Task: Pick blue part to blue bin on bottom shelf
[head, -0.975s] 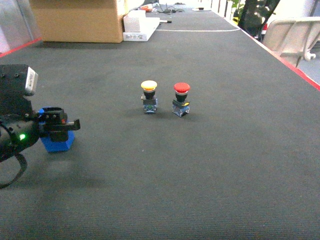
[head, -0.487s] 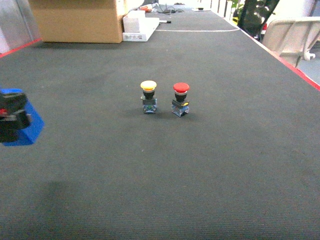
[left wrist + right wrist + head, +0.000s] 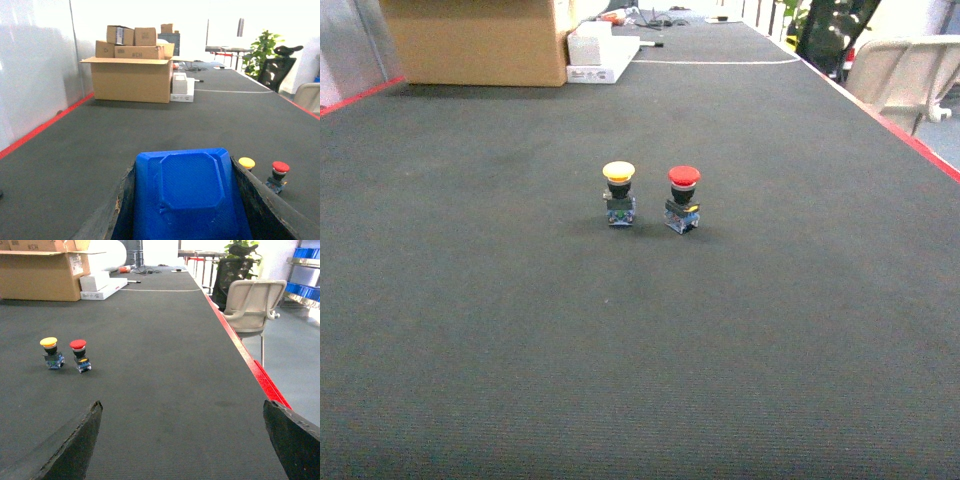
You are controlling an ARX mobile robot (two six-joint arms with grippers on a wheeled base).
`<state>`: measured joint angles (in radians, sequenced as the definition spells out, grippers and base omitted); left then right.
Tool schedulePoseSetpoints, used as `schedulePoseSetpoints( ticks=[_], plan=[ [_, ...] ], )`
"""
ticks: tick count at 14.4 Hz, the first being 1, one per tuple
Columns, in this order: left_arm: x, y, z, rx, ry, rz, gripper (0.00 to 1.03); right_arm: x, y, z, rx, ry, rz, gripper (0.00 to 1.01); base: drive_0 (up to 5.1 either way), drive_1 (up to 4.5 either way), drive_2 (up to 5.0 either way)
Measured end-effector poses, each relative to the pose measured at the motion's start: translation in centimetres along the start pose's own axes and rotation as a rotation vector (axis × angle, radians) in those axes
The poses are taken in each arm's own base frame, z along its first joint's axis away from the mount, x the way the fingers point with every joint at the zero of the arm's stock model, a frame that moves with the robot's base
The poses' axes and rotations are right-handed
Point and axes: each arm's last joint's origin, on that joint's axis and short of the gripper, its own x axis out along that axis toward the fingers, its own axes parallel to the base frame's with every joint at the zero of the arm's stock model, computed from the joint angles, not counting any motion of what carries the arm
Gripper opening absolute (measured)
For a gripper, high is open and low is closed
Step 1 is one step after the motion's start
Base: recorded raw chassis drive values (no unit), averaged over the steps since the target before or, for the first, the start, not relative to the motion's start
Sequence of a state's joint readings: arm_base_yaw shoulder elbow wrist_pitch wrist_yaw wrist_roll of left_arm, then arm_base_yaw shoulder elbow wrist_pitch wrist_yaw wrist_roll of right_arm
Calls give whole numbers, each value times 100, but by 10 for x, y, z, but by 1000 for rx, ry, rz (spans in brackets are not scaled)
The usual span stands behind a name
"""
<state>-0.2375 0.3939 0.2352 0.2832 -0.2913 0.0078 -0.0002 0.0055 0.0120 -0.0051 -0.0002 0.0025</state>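
Transport is the step in hand. The blue part (image 3: 190, 200) is clamped between the left gripper's (image 3: 187, 210) jaws. The right gripper (image 3: 182, 440) is spread wide and holds nothing. Grip should be kept firm, level; a shelf with blue bins is visible far off in the right wrist view.

Neither arm nor gripper shows in head view. Left gripper (image 3: 187, 200) seen only in its own wrist view: both dark fingers (image 3: 260, 200) run along bottom of frame, closed against the two sides of the blue part (image 3: 190, 192), wrist held roughly level, pointing forward. Right gripper (image 3: 182, 440) seen only in right wrist view: fingers (image 3: 75, 442) spread wide at the two lower corners, nothing between them, wrist level and facing forward, raised off the surface.
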Motion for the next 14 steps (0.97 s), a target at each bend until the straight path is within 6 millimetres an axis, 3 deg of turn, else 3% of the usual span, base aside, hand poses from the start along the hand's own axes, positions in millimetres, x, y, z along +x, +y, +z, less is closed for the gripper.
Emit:
schedulePoseSetpoints(
  ticks=[1, 9, 14],
  plan=[
    [-17, 7, -3, -4, 7, 15, 44, 0, 0, 0, 0, 0, 0, 98, 0, 0, 0],
    [-19, 8, -4, -20, 17, 48, 44, 0, 0, 0, 0, 0, 0, 98, 0, 0, 0],
    [-19, 8, -4, -19, 22, 49, 44, 0, 0, 0, 0, -4, 0, 98, 13, -392, 417]
  ],
)
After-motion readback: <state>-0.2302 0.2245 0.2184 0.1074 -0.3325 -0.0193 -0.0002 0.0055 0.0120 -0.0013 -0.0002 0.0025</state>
